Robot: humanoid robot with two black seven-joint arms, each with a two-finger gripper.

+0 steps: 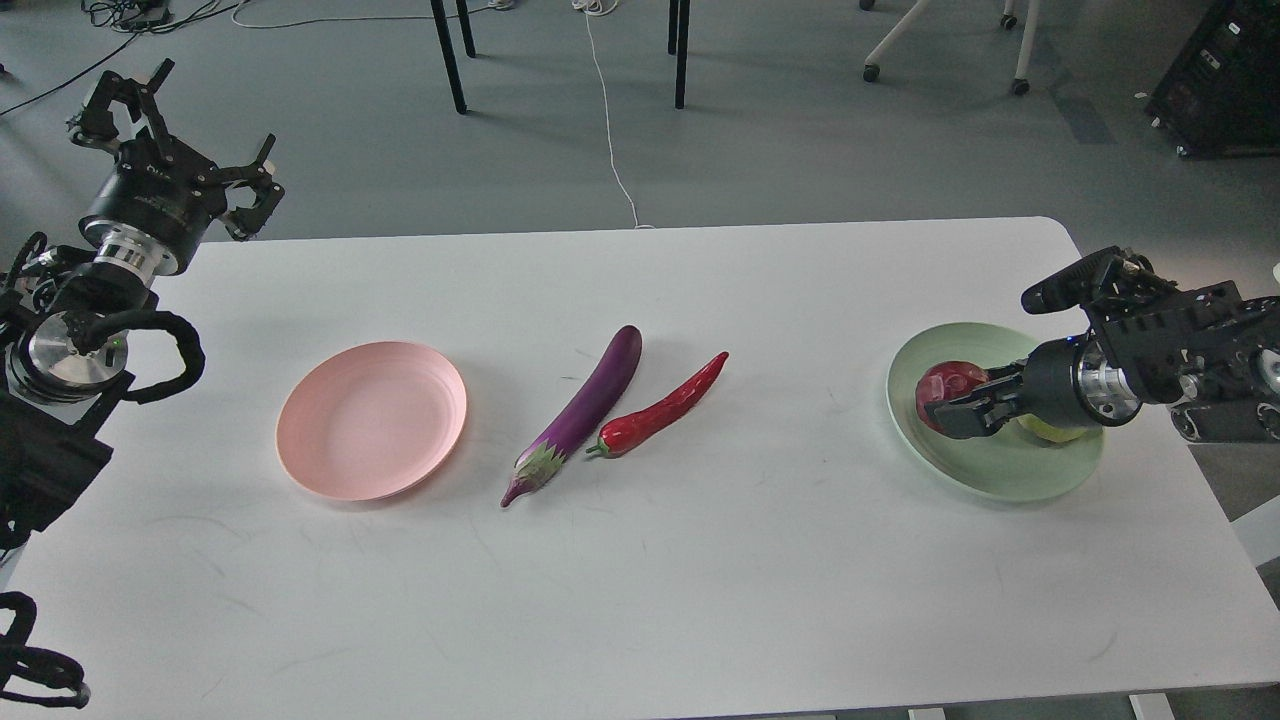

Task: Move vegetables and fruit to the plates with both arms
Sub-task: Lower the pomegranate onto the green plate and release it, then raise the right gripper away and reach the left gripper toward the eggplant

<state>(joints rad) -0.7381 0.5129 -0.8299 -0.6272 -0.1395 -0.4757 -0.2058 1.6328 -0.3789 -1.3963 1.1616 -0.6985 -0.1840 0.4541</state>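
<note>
Between the plates, mid-table, our eggplant (585, 412) and chili (662, 406) lie nearly parallel, long axes running near-left to far-right, stems toward us. Our left gripper (190, 130), prongs spread and empty, hovers off the table's far-left corner, away from them. Our right gripper (965, 405) sits at the pomegranate (945, 385) on the green plate (1000, 470); grip unclear.

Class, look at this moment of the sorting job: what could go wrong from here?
1. The right tool sits at the pomegranate on the green plate; pulling away might roll it into the yellow-green fruit or off the rim.
2. The eggplant and chili lie close together, so the left tool may nudge one while grasping the other.
</note>
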